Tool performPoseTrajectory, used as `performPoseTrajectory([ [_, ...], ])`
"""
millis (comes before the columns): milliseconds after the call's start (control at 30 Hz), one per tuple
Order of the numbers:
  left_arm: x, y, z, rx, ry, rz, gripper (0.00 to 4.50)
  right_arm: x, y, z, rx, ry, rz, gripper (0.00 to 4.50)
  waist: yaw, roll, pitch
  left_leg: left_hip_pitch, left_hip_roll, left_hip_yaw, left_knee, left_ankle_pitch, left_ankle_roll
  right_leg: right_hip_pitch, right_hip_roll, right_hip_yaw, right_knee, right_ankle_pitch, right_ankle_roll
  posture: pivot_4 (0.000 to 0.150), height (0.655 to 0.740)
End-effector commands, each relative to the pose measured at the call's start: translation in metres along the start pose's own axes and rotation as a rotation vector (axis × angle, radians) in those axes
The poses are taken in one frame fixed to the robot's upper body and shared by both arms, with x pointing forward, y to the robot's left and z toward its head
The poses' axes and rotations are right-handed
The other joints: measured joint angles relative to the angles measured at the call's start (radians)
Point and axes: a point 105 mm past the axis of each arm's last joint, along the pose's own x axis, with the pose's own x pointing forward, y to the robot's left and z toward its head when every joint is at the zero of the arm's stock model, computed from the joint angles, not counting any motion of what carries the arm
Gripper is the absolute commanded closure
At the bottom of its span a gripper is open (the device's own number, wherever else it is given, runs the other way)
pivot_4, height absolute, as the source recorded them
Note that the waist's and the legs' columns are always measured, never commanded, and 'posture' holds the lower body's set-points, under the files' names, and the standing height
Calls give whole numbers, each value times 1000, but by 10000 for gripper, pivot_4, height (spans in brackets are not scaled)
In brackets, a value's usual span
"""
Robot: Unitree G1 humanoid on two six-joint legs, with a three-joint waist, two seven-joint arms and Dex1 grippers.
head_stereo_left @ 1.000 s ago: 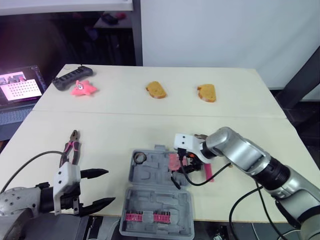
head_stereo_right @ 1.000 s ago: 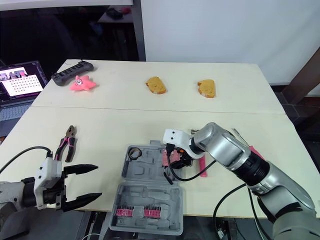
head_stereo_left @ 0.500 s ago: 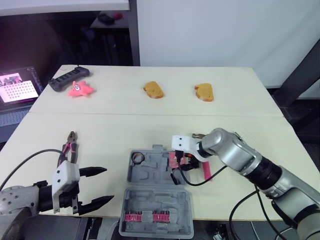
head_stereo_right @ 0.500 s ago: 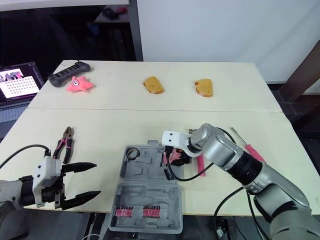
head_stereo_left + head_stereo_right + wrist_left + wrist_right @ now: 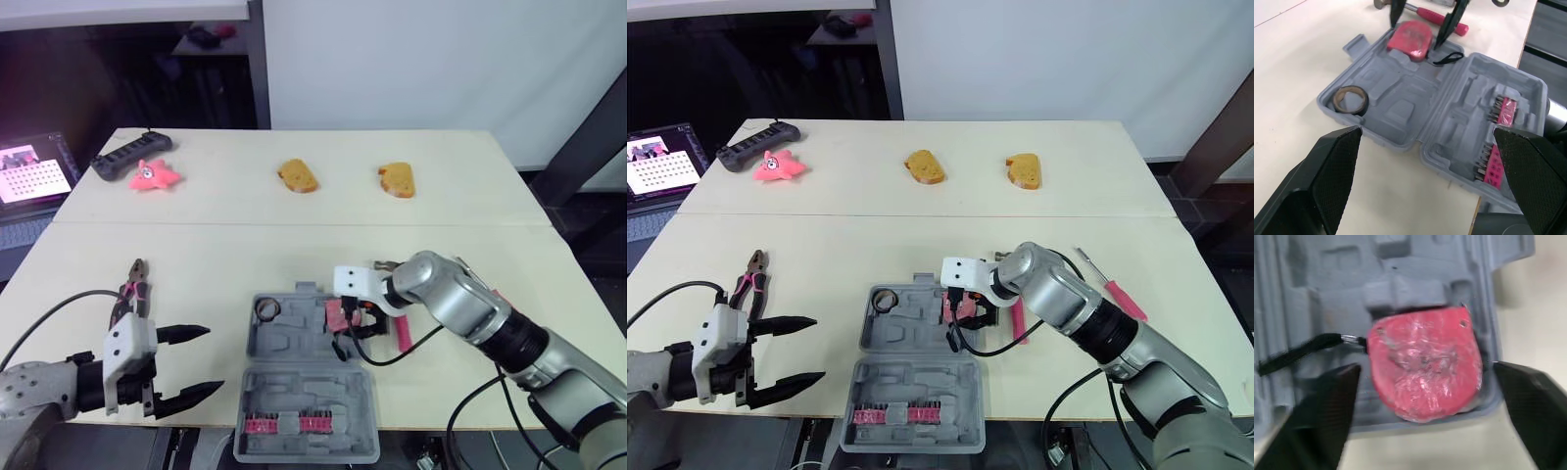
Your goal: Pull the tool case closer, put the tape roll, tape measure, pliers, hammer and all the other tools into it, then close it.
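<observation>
Tape measure point(image 5: 1409, 39) unmoved in tool case point(image 5: 294, 341); right pincer point(image 5: 345, 320) astride.

One grey tool case point(image 5: 294, 377), lying open. One tape roll point(image 5: 266, 309). One pink tape measure point(image 5: 1425, 369). One pair of pliers point(image 5: 134, 287). One hammer point(image 5: 1437, 18). One pink-handled screwdriver point(image 5: 1117, 294). Two pink bit holders point(image 5: 294, 423), their bits too small to count. Two toast slices point(image 5: 297, 176), counting the right-hand slice point(image 5: 396, 180). One pink starfish toy point(image 5: 152, 174). One black controller point(image 5: 120, 157). One laptop point(image 5: 29, 181).
</observation>
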Motion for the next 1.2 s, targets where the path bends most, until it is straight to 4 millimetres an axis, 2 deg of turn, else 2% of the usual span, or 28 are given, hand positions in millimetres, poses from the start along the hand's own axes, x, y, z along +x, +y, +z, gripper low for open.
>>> performPoseTrajectory([
  [33, 0, -2, 4, 28, 5, -16, 0, -18, -13, 15, -49, -44, -67, 823, 0, 0, 0, 0, 0, 0, 0, 0, 0, 0, 0, 0, 0, 0, 0, 1500, 7377],
  [200, 0, 0, 4, 28, 6, -19, 0, -36, -10, 16, -48, -76, -43, 823, 2, 0, 0, 0, 0, 0, 0, 0, 0, 0, 0, 0, 0, 0, 0, 1500, 7377],
  [333, 3, 2, 4, 30, 2, -29, 0, -54, -6, 35, -75, -258, -39, 823, 2, 0, 0, 0, 0, 0, 0, 0, 0, 0, 0, 0, 0, 0, 0, 1500, 7377],
  [500, 5, 6, 7, 39, -6, -39, 0, -64, -7, 42, -105, -406, -89, 823, 1, 0, 0, 0, 0, 0, 0, 0, 0, 0, 0, 0, 0, 0, 1, 1500, 7377],
  [533, 6, 7, 8, 41, -8, -41, 0, -63, -6, 40, -105, -421, -73, 823, 1, 0, 0, 0, 0, 0, 0, 0, 0, 0, 0, 0, 0, 0, 1, 1500, 7377],
  [633, 7, 9, 9, 44, -15, -47, 0, -58, -3, 31, -74, -423, -32, 9359, 0, 0, 0, 0, 0, 0, 0, 0, 0, 0, 0, 0, 0, 1, 1, 1500, 7377],
  [733, 8, 10, 11, 46, -21, -52, 0, -50, -2, 20, -45, -414, -30, 24177, 1, 0, 0, 0, 0, 0, 0, 0, 0, 0, 0, 0, 0, 1, 1, 1500, 7377],
  [833, 7, 12, 12, 49, -23, -54, 0, -46, -3, 17, -16, -448, -27, 24177, 1, 0, 0, -1, 0, 0, 0, 0, 0, 0, 0, 0, 0, 1, 1, 1500, 7377],
  [933, 7, 13, 13, 54, -22, -56, 0, -37, -5, 6, 37, -472, -32, 24177, 1, 0, 0, 0, 0, 0, 0, 0, 0, 0, 0, 0, 0, 1, 1, 1500, 7377],
  [1100, 6, 15, 13, 60, -17, -55, 0, -21, 2, -9, 94, -480, 4, 24177, 0, 0, 0, 0, 0, 0, 0, 0, 0, 0, 0, 0, 0, 1, 2, 1500, 7377],
  [1200, 5, 17, 12, 66, -4, -51, 0, -4, 9, -28, 156, -447, 38, 24177, 1, 0, 0, 0, 0, 0, 0, 0, 0, 1, 0, 0, 0, 1, 2, 1500, 7377],
])
